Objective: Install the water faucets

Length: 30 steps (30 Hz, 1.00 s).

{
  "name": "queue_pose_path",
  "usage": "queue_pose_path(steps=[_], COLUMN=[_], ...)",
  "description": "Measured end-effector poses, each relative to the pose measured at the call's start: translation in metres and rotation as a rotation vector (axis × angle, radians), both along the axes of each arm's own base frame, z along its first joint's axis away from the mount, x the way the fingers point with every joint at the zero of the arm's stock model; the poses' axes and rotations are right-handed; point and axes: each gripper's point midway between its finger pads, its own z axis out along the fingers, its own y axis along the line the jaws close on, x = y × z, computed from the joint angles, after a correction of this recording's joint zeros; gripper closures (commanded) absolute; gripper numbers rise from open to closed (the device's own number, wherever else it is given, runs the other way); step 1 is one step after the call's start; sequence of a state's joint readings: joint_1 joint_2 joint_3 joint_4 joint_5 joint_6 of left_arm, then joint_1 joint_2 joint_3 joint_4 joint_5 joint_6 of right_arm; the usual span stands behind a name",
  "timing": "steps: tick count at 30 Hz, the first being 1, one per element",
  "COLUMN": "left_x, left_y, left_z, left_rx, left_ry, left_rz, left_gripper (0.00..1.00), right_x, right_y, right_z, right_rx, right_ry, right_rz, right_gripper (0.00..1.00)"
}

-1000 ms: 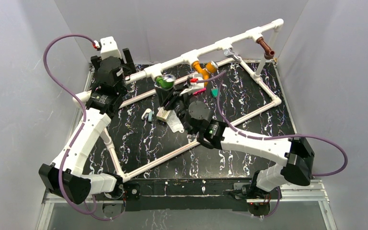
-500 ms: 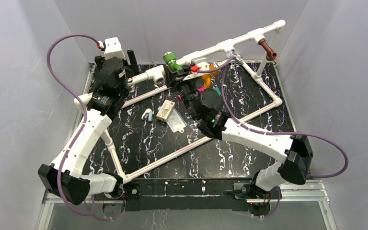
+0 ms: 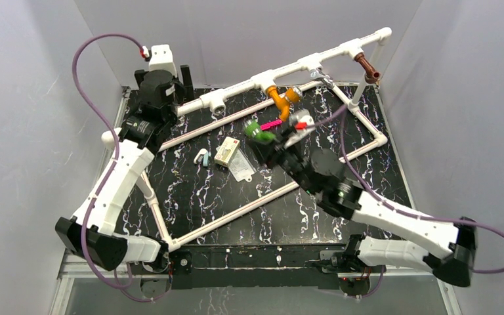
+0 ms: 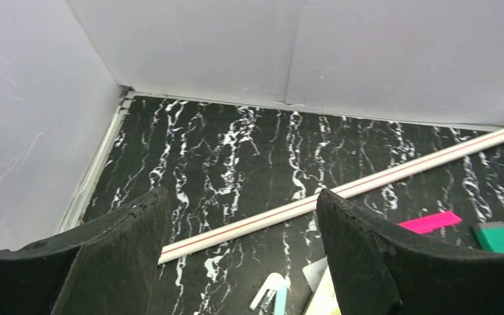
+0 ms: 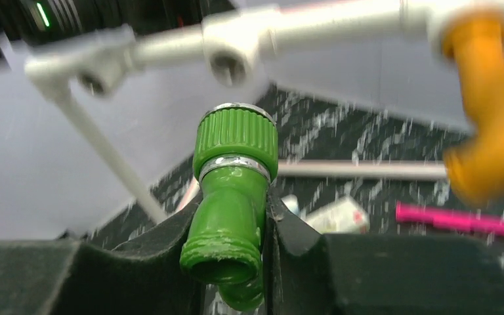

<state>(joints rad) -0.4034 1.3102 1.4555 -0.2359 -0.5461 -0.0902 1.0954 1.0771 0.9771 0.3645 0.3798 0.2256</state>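
I see bright, even light with faint shadows. In my right wrist view, the white pipe (image 5: 328, 26) and orange faucet (image 5: 482, 98) blur from twelve to three o'clock.

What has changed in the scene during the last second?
The right hand, shut on the green faucet, drew it away from the white pipe, toward the near side. The left hand stayed open at the back left. The orange faucet and brown faucet stayed on the pipe.
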Motion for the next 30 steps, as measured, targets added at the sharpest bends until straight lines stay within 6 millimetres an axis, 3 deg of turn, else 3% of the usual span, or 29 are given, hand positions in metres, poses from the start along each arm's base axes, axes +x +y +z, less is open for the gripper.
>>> queue_pose_path(steps=[2,4,7,10,16,18,21,24,30], left_x=[0.005,0.011,0.011,-0.007,-0.08,-0.111,-0.159,-0.203,-0.284], left_y=[-0.007,-0.021,-0.045,-0.062,-0.109,-0.126,-0.14,-0.139,-0.125], left_z=[0.009,0.032,0.09,0.144,0.202,0.201,0.176,0.151,0.135], left_rx=[0.002,-0.014,-0.086,-0.2,-0.486,-0.598,-0.753,-0.879,-0.974], left_ry=[0.01,-0.009,-0.119,-0.253,-0.339,-0.3,-0.185,-0.09,-0.004], left_rz=[-0.025,-0.074,-0.171,-0.282,-0.657,-0.804,-0.959,-1.036,-1.172], left_gripper=[0.2,0.2,0.19,0.19,0.2,0.2,0.2,0.2,0.21], right_x=[-0.015,-0.028,-0.045,-0.059,-0.076,-0.08,-0.082,-0.082,-0.077], right_y=[-0.018,-0.033,-0.046,-0.047,-0.033,-0.032,-0.03,-0.028,-0.015], right_z=[-0.038,-0.078,-0.108,-0.102,-0.07,-0.056,-0.028,-0.001,0.046], right_rx=[-0.025,-0.063,-0.1,-0.087,-0.055,-0.016,0.082,0.193,0.351], right_ry=[0.073,0.143,0.207,0.214,0.186,0.177,0.174,0.189,0.23], right_rz=[0.025,0.048,0.091,0.155,0.281,0.303,0.32,0.332,0.362], right_gripper=[0.99,0.99,0.99,0.99,0.99,0.99,0.99,0.99,0.99])
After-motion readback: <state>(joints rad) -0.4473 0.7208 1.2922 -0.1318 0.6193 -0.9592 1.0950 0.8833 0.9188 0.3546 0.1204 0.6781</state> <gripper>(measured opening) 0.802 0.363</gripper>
